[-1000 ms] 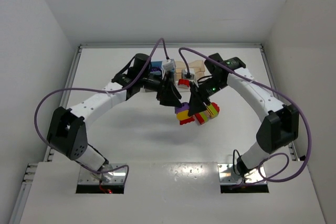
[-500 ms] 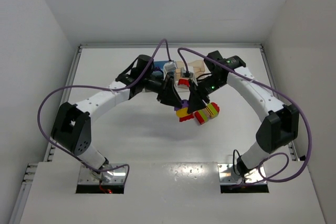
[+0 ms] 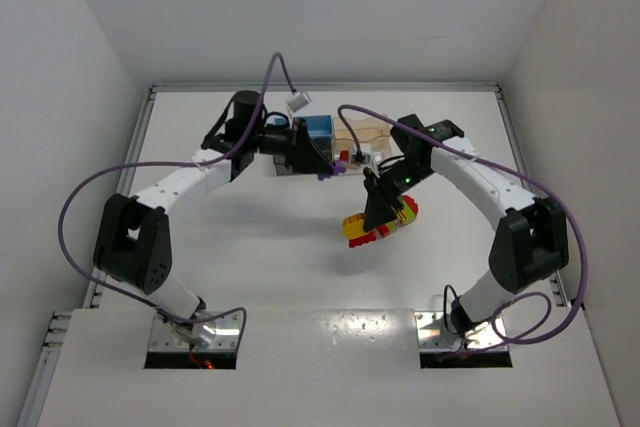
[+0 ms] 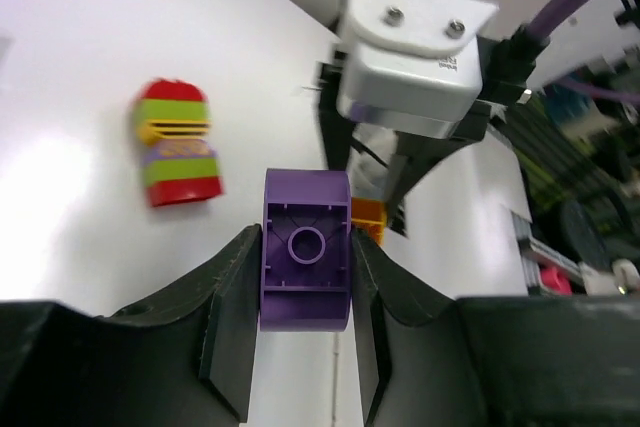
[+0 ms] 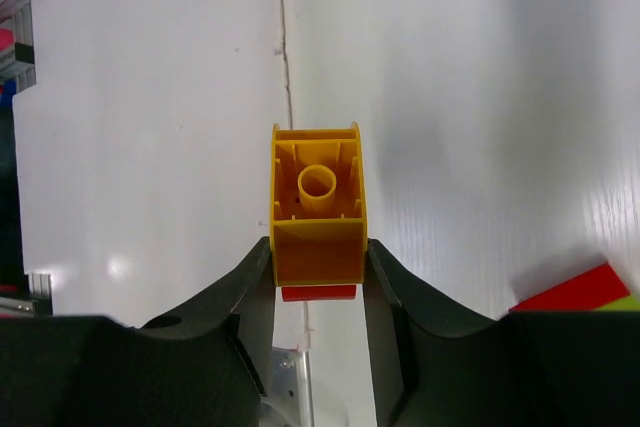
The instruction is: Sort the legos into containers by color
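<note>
Purple lego (image 4: pixel 306 257) is clamped hollow side toward the wrist between the left hand (image 4: pixel 306 242) fingers, off the bench (image 3: pixel 250 247), just in front of the containers (image 3: pixel 320 130) by the blue bin. Yellow lego (image 5: pixel 317 207) with a red brick (image 5: pixel 318 293) stuck under it is pinched in the right hand (image 5: pixel 317 259), held above the bench mid-scene. Striped red, green and yellow clump (image 4: pixel 178 142) lies loose on the bench just beside the right hand, not touching it.
</note>
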